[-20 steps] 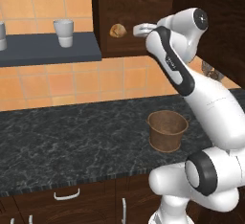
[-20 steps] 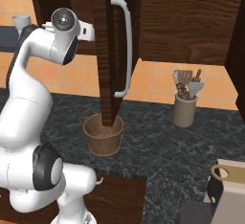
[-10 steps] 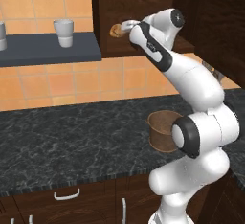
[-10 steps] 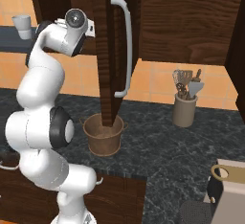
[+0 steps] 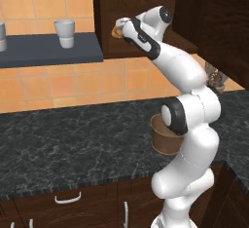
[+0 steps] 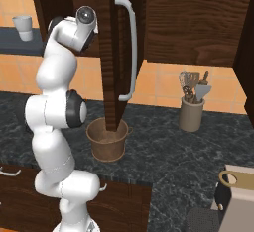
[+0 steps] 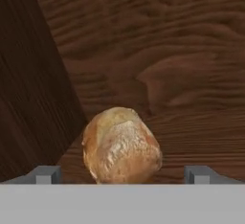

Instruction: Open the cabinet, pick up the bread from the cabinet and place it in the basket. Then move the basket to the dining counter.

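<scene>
Hand view: the bread (image 7: pixel 122 145) sits on the cabinet (image 7: pixel 158 50) shelf, framed between the two fingertips (image 7: pixel 47 174) of the gripper (image 7: pixel 122 175), whose jaws stand wide apart with nothing in them. From the left base view the arm reaches up into the open cabinet, hand at the bun. The door (image 6: pixel 111 52) hangs swung out over the basket (image 6: pixel 107 140), which waits on the black counter (image 6: pixel 163 151) below. The step in hand looks like the pick: next the jaws likely need to ease a little further around the bun and close on its sides, then carry it out clear of the door and down to the basket.
</scene>
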